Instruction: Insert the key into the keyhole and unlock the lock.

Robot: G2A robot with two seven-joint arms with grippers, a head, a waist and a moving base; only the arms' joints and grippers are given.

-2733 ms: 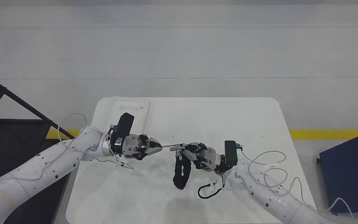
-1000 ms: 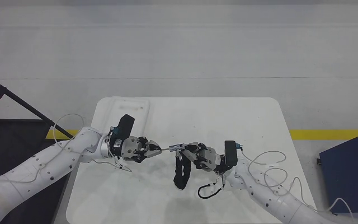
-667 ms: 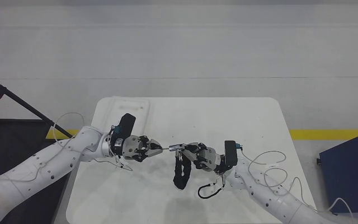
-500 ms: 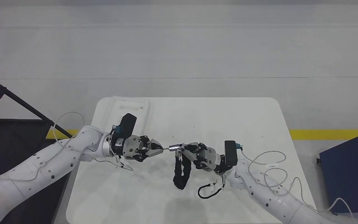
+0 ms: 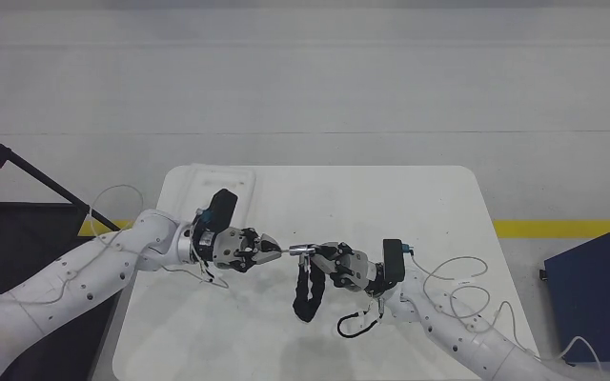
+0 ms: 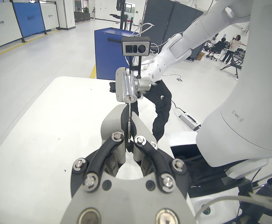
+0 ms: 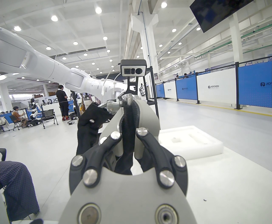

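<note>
The left hand has edged forward toward the lock since a second ago. It is closed on the key, whose tip meets the keyhole. The right hand is clamped on the lock's black sleeve, holding the lock up above the desk

The left gripper has eased the key up to the lock.

Bright even light from ceiling lamps, chrome glint on the lock, fisheye bowing at edges
</note>
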